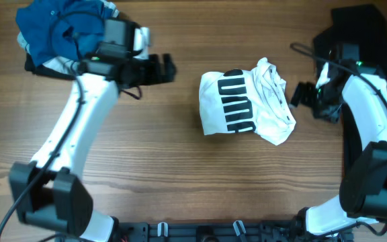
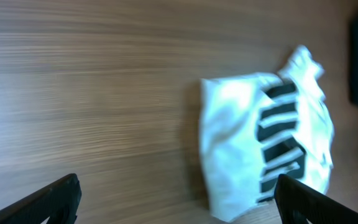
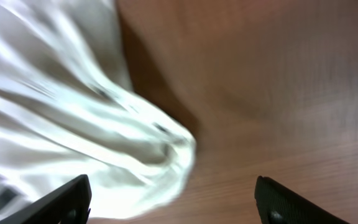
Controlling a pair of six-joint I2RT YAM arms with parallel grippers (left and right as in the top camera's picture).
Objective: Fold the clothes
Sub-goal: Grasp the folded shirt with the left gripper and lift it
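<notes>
Shirt lies crumpled on desk; left end effector, spread, well apart from its left edge; right end effector, spread, near its right edge

This looks like a robotics laboratory bench and not a home. The left arm and the right arm, both white with black joints, stand at the near edge of a bare wooden table. A black mounting rail lies between their bases, and a thin black cable hangs loose. On the table lie only a white T-shirt, a heap of blue clothes and a black garment.
</notes>
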